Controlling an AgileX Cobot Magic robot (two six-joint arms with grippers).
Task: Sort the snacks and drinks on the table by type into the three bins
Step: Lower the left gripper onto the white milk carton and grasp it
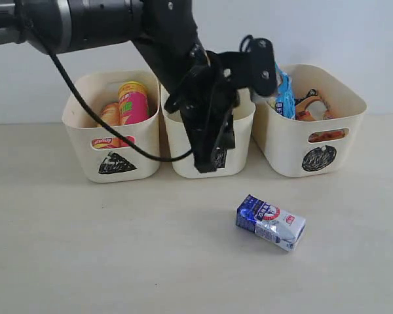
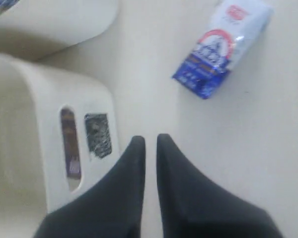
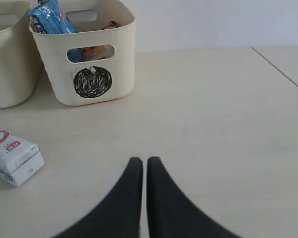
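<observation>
One white carton (image 1: 270, 222) lies before the middle bin (image 1: 178, 154). My left claw (image 2: 150, 141), shut and empty beside that bin, must open and drop onto it.

1. The triangle bin (image 1: 78, 131), middle bin (image 1: 173, 137) and circle bin (image 1: 281, 147) line the back of the table (image 1: 85, 248), with only narrow gaps between them.
2. The left arm (image 1: 177, 46) hangs across the middle bin's mouth and front.
3. The white and blue carton (image 1: 270, 222) lies alone, with bare surface all round it.

left bin (image 1: 85, 149): triangle | right bin (image 1: 283, 149): circle | carton (image 1: 270, 222): print seemingly illegible
</observation>
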